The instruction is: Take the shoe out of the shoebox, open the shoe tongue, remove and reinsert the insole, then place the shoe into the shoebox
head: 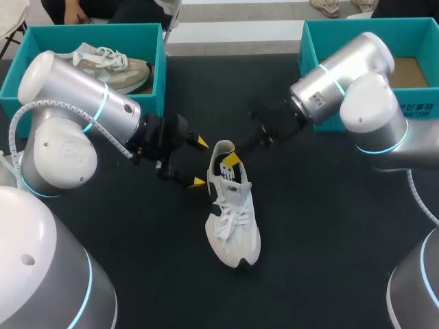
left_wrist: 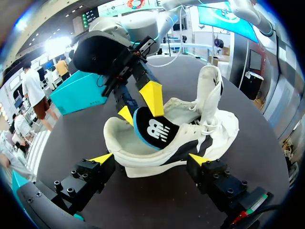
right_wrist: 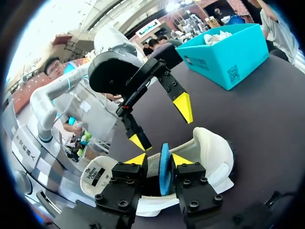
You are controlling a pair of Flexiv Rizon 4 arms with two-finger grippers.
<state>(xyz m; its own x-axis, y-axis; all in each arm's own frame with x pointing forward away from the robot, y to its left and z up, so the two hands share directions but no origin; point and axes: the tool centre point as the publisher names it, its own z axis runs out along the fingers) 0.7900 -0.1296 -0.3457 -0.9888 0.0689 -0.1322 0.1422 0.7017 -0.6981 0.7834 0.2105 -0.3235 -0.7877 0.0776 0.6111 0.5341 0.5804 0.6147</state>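
- White sneaker [head: 233,219] lies on table [head: 329,226] btwn the arms, long axis heel-to-toe, heel end at both grippers.
- R gripper [right_wrist: 158,160] is at the heel opening, closing on the insole [right_wrist: 165,177], which stands on edge, partly out.
- L gripper [left_wrist: 150,159] spread wide, straddling the heel; no firm grip, I'd judge.

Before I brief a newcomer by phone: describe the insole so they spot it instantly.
In the middle of the dark table lies a white shoe. Standing in its heel opening, between the right gripper's fingers, is the insole: black, blue-edged, where the shoe is white.
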